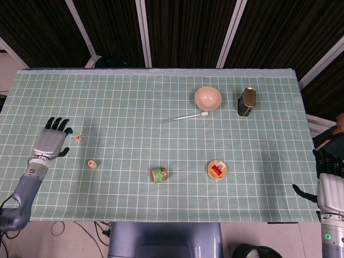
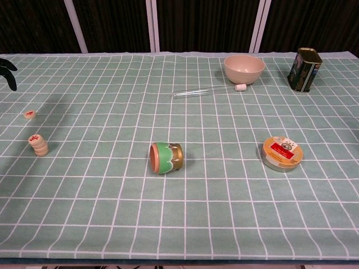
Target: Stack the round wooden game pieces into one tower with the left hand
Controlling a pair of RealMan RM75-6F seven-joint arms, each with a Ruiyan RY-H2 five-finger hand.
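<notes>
Left hand point(image 1: 50, 143) sits at the left edge of the head view, over the cloth point(image 1: 134, 113), palm down, fingers spread, holding nothing and touching no piece. In the chest view only its dark fingertips point(image 2: 8, 67) show at the upper left edge.

A loose piece point(image 1: 78, 137) lies flat just to the right of the hand, near the fingertips but apart from them. The stack point(image 1: 92, 164) stands upright further right and lower in the frame, apart from both hand and loose piece; the chest view shows it as a short column of discs with a red mark on top point(image 2: 38, 144).

Judgement: the loose piece remains to be added, and the left hand is by far the nearer one. The discs have no long axis to consider.

Right hand point(image 1: 329, 183) is at the lower right edge, well away from the pieces. Whether its fingers are spread or curled cannot be told.
</notes>
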